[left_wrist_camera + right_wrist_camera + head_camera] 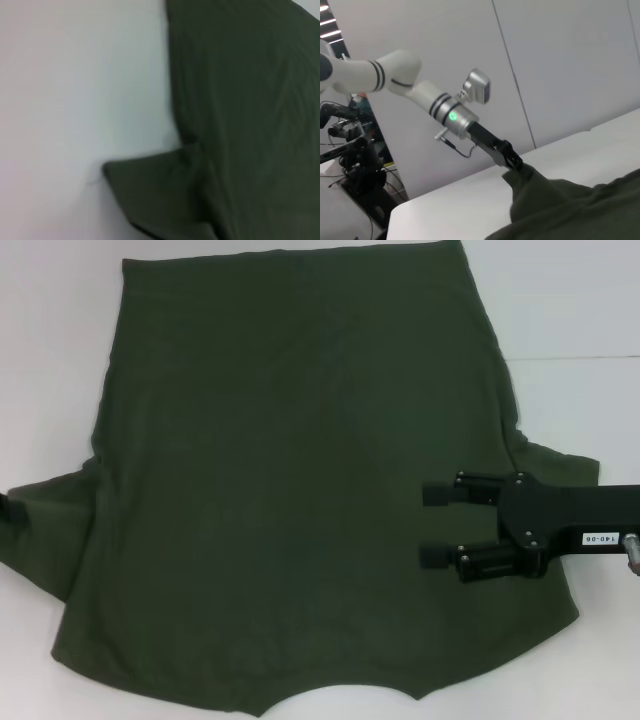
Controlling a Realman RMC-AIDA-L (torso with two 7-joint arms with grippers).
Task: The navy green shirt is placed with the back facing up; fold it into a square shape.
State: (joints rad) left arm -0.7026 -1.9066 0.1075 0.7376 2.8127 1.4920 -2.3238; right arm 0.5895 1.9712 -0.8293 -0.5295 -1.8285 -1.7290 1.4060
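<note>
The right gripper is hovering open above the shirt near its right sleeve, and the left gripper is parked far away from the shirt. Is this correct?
Only the last part is wrong. The right gripper is indeed open above the olive green shirt near its right sleeve, but the left gripper is not parked far away: the right wrist view shows it at the shirt's left sleeve, with the cloth pulled up to its tip.

Even, bright overhead light washes the white surface (580,310) almost featureless, with only faint shadows. The dark olive-green cotton shirt (300,490) reads flat and dim, its folds barely visible. The left wrist view is soft throughout. Ceiling strip lights glare at ten o'clock in the right wrist view.
</note>
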